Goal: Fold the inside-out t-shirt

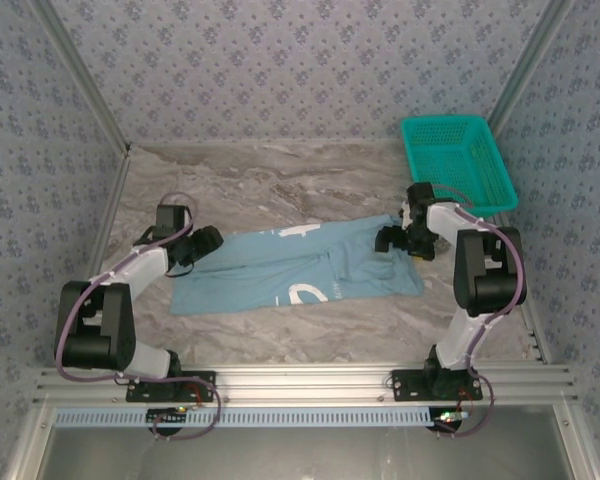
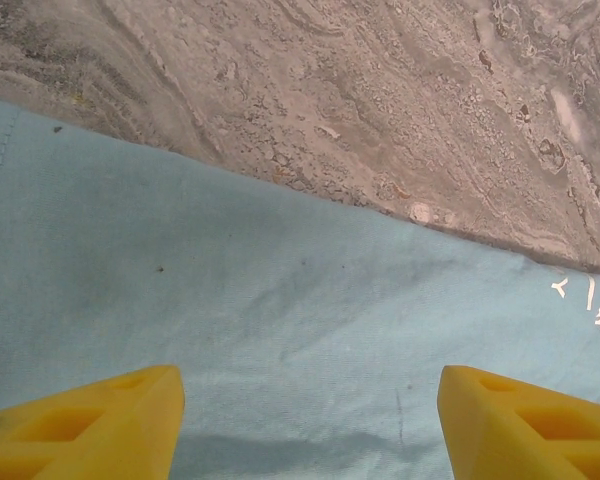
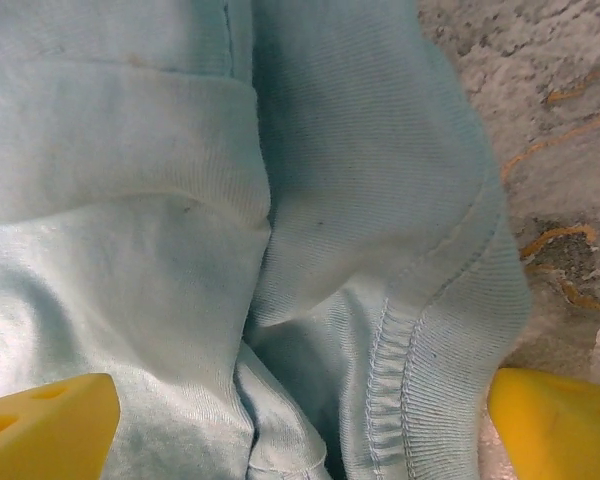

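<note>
The inside-out t-shirt (image 1: 298, 268), light blue with bits of white print, lies spread across the middle of the marble table (image 1: 280, 185). My left gripper (image 1: 206, 245) sits at the shirt's left end. In the left wrist view its yellow fingers (image 2: 100, 425) stand wide apart over flat cloth (image 2: 230, 290), so the left gripper (image 2: 310, 395) is open with nothing pinched. My right gripper (image 1: 388, 240) is at the shirt's right end. The right gripper (image 3: 304, 400) is open, its fingers (image 3: 50, 425) wide apart over bunched cloth and a stitched hem (image 3: 395, 360).
A teal mesh basket (image 1: 458, 160) stands at the back right, just behind the right arm. Patterned walls close in the table on three sides. Bare marble (image 2: 380, 100) lies beyond the shirt's far edge, and a strip of it in front of the shirt.
</note>
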Controlling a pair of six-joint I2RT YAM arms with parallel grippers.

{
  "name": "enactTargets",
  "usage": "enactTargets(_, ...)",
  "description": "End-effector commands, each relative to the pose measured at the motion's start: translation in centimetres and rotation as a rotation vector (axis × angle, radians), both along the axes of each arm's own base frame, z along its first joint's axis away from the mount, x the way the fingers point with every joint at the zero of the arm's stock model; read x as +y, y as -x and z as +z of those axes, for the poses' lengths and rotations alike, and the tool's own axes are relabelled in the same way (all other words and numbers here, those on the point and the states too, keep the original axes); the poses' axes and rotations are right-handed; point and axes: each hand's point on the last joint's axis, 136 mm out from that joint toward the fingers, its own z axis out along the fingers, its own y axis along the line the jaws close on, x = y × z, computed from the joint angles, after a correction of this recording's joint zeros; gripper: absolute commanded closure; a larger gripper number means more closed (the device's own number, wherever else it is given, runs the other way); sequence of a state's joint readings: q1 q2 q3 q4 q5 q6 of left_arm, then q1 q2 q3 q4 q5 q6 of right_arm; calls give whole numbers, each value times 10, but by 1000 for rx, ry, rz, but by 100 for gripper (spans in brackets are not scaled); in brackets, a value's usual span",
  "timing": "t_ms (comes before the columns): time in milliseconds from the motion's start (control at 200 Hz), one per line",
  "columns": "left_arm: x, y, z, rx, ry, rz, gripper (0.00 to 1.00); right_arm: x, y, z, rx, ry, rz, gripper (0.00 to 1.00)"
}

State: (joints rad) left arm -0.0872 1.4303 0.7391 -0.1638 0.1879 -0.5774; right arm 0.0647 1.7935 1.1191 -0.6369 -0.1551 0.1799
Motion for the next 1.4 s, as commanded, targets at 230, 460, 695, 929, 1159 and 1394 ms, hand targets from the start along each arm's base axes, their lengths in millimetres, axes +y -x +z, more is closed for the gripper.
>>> enactTargets(230,-4,3,7,-9,7,-18,32,33,12,-15,46,-58,113,27)
enactTargets(460,-5,5,7,-9,8,-23,32,49,9,-11,34,-60,161,35)
enactTargets(695,-3,7,7,-8,4,-21,32,54,10,-19,46,-43,168,54)
enactTargets(929,-3,9,4,1,3,-18,32,74,-2,-17,-15,-110,155,75)
enactTargets(1159,-3,9,4,8,-1,-19,32,74,6,-14,-19,-120,154,97)
enactTargets(1394,2,12,4,22,-21,-3,32,36,24,1,13,16,97,100)
